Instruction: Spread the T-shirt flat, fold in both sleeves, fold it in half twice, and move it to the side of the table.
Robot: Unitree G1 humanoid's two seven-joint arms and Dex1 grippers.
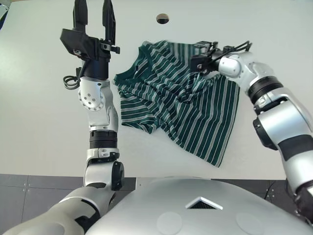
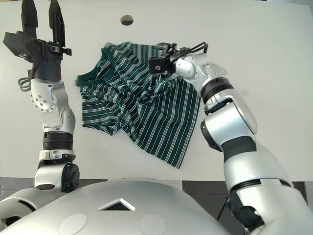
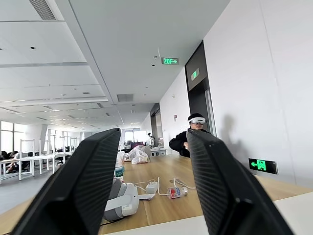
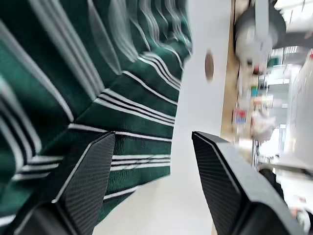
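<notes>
We see the green striped T-shirt (image 1: 181, 107) lying crumpled on the white table (image 1: 39, 112), around the centre of the head view. The left gripper (image 1: 94, 7) stands raised at upper left, off the shirt, with its fingers wide apart and holding nothing. The right gripper (image 4: 152, 139) sits at the shirt's upper right edge, fingers spread over the cloth with nothing clamped.

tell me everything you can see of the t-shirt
The T-shirt is dark green with thin white stripes, a soft knit-looking fabric. It lies crumpled on the white table, not yet spread: bunched and folded over itself on the left and far side, with one flatter panel running toward the near right. The right tool sits open at its far edge; whether it touches the cloth is unclear.
</notes>
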